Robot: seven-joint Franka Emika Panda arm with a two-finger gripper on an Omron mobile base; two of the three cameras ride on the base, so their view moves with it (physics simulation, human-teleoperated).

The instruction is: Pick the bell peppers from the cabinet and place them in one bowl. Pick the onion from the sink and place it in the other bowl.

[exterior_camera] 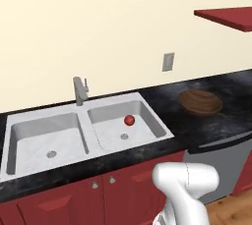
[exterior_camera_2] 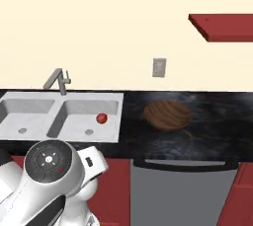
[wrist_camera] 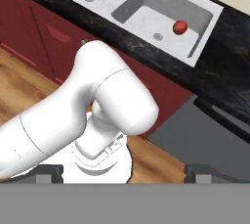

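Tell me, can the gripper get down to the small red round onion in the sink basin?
Probably yes: the small red round onion lies alone in the open right basin of the pale double sink, nothing covering it.

**Surfaces and finishes**

The sink [exterior_camera: 29, 121] looks like pale, matt mottled stone, its faucet [exterior_camera: 79, 90] brushed grey metal. The onion [exterior_camera: 129, 120] is smooth, glossy. The countertop [exterior_camera: 197, 130] is polished black marble; at its 2 o'clock, the bowl [exterior_camera: 200, 102] shows dark wood grain. The cabinet [exterior_camera_2: 225, 26] is flat matt red.
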